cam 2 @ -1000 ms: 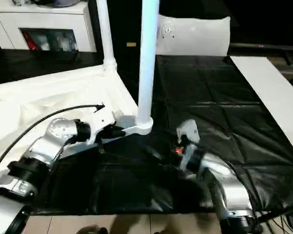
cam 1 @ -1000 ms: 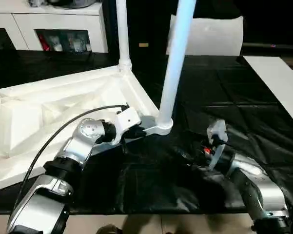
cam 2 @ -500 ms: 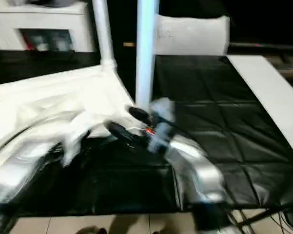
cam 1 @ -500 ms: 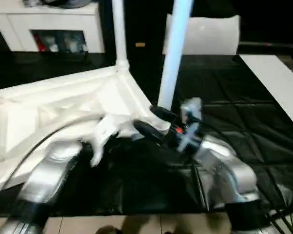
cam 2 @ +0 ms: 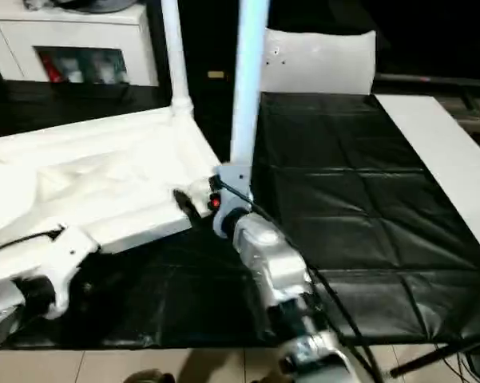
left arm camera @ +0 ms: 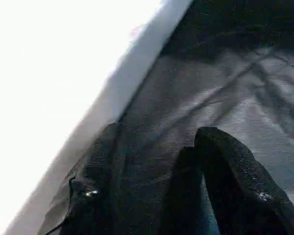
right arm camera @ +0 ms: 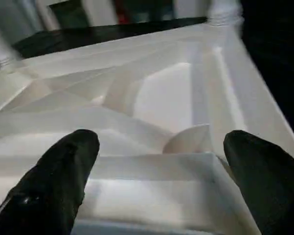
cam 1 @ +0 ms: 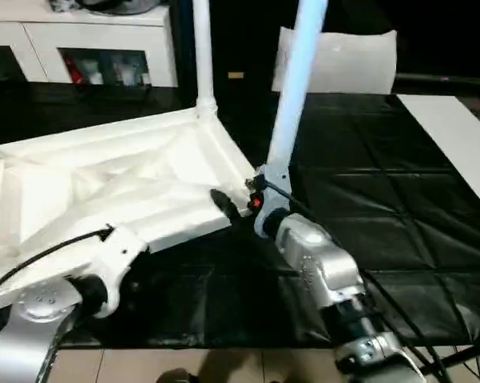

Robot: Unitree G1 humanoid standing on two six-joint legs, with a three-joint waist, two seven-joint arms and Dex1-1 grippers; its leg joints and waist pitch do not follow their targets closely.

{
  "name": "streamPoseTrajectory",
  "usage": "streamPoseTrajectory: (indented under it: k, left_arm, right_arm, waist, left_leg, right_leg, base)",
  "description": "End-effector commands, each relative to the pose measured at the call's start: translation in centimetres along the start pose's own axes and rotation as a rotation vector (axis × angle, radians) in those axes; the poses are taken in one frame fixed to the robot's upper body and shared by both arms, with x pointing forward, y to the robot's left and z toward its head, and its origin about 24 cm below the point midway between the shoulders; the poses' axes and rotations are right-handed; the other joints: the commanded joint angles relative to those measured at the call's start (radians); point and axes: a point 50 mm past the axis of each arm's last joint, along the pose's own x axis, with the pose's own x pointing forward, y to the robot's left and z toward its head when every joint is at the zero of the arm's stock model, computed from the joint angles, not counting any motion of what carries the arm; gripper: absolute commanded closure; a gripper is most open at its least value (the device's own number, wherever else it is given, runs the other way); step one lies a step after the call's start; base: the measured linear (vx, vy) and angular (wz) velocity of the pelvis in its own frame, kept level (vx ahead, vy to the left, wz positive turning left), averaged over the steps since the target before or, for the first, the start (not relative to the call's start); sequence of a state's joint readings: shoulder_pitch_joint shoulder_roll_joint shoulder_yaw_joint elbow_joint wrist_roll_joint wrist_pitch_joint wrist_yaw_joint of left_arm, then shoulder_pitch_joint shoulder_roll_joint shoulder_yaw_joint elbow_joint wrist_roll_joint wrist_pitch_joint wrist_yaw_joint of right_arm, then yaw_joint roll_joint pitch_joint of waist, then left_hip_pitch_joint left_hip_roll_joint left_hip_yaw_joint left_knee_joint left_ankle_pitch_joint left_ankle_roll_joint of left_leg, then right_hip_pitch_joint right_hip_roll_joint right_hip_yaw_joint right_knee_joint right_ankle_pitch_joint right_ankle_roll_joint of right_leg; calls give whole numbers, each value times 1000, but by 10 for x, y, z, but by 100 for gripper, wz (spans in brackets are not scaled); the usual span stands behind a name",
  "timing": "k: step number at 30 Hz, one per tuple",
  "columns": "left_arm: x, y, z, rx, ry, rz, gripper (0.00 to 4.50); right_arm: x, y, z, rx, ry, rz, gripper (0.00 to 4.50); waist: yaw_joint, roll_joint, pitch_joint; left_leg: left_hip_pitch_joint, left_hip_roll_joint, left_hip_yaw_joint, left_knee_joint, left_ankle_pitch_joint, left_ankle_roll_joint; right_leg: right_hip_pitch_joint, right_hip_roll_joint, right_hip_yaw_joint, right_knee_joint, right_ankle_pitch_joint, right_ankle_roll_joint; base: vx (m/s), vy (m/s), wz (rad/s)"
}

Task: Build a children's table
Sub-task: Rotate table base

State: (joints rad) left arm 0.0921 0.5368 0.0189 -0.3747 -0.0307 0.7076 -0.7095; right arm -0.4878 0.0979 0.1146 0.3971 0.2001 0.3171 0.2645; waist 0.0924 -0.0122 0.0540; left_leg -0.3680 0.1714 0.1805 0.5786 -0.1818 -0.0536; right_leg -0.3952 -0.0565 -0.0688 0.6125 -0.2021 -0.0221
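in the left eye view the children's table [cam 1: 120, 179] lies upside down on the black-covered surface [cam 1: 383, 199], filling the left and centre of the frame, its ribbed underside facing up. one leg [cam 1: 201, 56] stands upright from the far corner socket at upper centre, and a second leg [cam 1: 297, 88] rises from the near corner socket just right of centre. the right tool [cam 1: 236, 203] sits at the middle of the frame right against that near corner, one black finger [cam 1: 224, 203] lying over the white edge of the top; a small red light glows on the wrist beside it. the left tool [cam 1: 116, 259] is at lower left, beside the near edge of the table top, its fingers hidden from here. a white cabinet [cam 1: 88, 40] with glass doors stands at upper left; no writing on it can be read. the right eye view shows the same layout. in the left wrist view the left tool [left arm camera: 151, 181] hangs over the black cover with the table's white edge running diagonally across the upper left; the fingers [left arm camera: 235, 181] stand somewhat apart and hold nothing. in the right wrist view the right tool [right arm camera: 161, 186] is spread very wide, its fingers [right arm camera: 58, 181] at the lower corners, either side of the table's near corner, gripping nothing, the ribbed underside spreading above them.
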Motion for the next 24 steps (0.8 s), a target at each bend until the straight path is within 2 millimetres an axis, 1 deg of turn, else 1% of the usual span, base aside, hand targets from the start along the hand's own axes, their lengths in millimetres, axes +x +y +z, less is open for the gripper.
streamPoseTrajectory:
  k: [1,2,3,4,6,7,8,10,11,12,14,15,16,17,18,19,20,21,22,23,24]
  left_arm:
    - [-2,2,1,21,12,45,202]
    - [-1,1,1,22,13,63,202]
    - [-1,1,1,22,13,63,202]
    - [0,1,1,24,15,65,202]
    - [3,2,0,34,20,89,202]
    - [3,2,0,34,20,89,202]
    - [4,4,0,46,24,105,202]
    - [5,4,0,49,23,111,202]
    - [7,5,0,41,16,123,202]
    - [9,6,1,42,10,134,202]
    - [10,7,1,45,6,140,202]
    - [10,7,1,45,6,140,202]
    - [15,8,2,48,-7,165,202]
    - [16,9,3,46,-15,176,202]
    - [18,10,6,52,-37,199,202]
    - [19,11,8,56,-53,214,202]
    - [19,12,9,42,-77,229,202]
    - [19,11,9,30,-94,238,202]
    - [19,8,12,10,-148,226,202]
    - [19,8,12,10,-148,226,202]
    - [17,4,15,-14,-210,217,182]
  right_arm:
    - [-6,-29,6,21,-34,-170,0]
    - [-9,-45,8,39,-48,-274,0]
    - [-9,-45,8,39,-48,-274,0]
    - [-11,-53,8,46,-56,-319,0]
    - [-16,-71,11,49,-80,-410,0]
    - [-16,-71,11,49,-80,-411,0]
    - [-21,-83,14,41,-96,-448,0]
    - [-23,-87,16,38,-101,-460,0]
    - [-26,-95,18,23,-105,-482,0]
    - [-29,-101,21,14,-112,-499,0]
    - [-30,-105,23,9,-117,-508,0]
    - [-30,-105,23,9,-117,-508,0]
    - [-35,-114,27,-2,-129,-525,0]
    - [-37,-117,29,-8,-132,-528,0]
    - [-39,-119,30,-17,-137,-515,0]
    - [-39,-119,30,-22,-140,-504,0]
    - [-41,-116,29,-29,-139,-465,0]
    - [-42,-113,29,-33,-138,-437,0]
    - [-43,-107,26,-68,-128,-381,0]
    - [-43,-107,26,-68,-128,-381,0]
    - [-45,-98,23,-108,-117,-299,0]
  waist:
    - [-7,23,-51]
    - [-7,25,-51]
    - [-6,26,-51]
    - [-4,23,-51]
    - [0,23,-52]
    - [1,22,-53]
    - [2,21,-52]
    - [2,17,-54]
    - [-1,16,-55]
    - [-4,14,-56]
    - [-9,13,-57]
    - [-11,11,-56]
    - [-13,9,-56]
    - [-13,8,-58]
    - [-13,10,-57]
    - [-12,10,-57]
    - [-11,10,-56]
    - [-11,10,-56]
    - [-9,8,-56]
    - [-6,10,-55]
    - [-7,10,-57]
  left_leg:
    - [23,62,-29,-81,-284,-49]
    - [26,61,-28,-80,-292,-52]
    - [27,61,-28,-80,-297,-55]
    - [28,60,-26,-79,-304,-55]
    - [27,58,-27,-78,-306,-57]
    - [27,58,-26,-76,-302,-56]
    - [25,57,-26,-77,-298,-54]
    - [22,56,-26,-75,-286,-50]
    - [17,54,-27,-74,-270,-45]
    - [16,53,-26,-72,-255,-39]
    - [14,51,-25,-67,-250,-30]
    - [11,50,-24,-67,-245,-26]
    - [6,50,-26,-67,-234,-19]
    - [11,49,-23,-62,-231,-13]
    - [11,49,-22,-61,-231,-6]
    - [11,50,-22,-61,-229,-6]
    - [13,52,-22,-61,-237,-4]
    - [11,51,-23,-61,-243,-1]
    - [10,55,-24,-62,-241,0]
    - [9,57,-25,-64,-243,5]
    - [8,56,-26,-64,-246,3]
  right_leg:
    - [27,-82,66,-76,-206,-138]
    - [25,-82,66,-76,-212,-137]
    - [24,-82,66,-76,-216,-136]
    - [24,-81,66,-78,-224,-128]
    - [26,-82,65,-78,-236,-116]
    - [26,-83,65,-78,-232,-115]
    - [27,-82,65,-78,-233,-111]
    - [32,-82,64,-78,-231,-104]
    - [36,-81,62,-76,-221,-105]
    - [37,-81,62,-75,-207,-108]
    - [38,-83,61,-77,-218,-115]
    - [39,-83,61,-77,-223,-116]
    - [44,-84,60,-77,-231,-115]
    - [39,-81,60,-79,-235,-117]
    - [37,-80,60,-80,-235,-123]
    - [37,-80,60,-80,-237,-124]
    - [35,-79,59,-82,-246,-125]
    - [36,-79,58,-82,-249,-127]
    - [38,-80,58,-82,-245,-125]
    - [38,-82,58,-85,-248,-126]
    - [39,-81,57,-81,-247,-133]
  base:
    - [0,0,0]
    - [0,0,0]
    - [0,0,0]
    - [0,0,0]
    - [0,0,0]
    - [0,0,0]
    - [0,0,0]
    - [0,0,0]
    - [0,0,0]
    - [0,0,0]
    - [0,0,0]
    - [0,0,0]
    - [0,0,0]
    - [0,0,0]
    - [0,0,0]
    - [0,0,0]
    - [0,0,0]
    - [0,0,0]
    - [0,0,0]
    - [0,0,0]
    - [0,0,0]
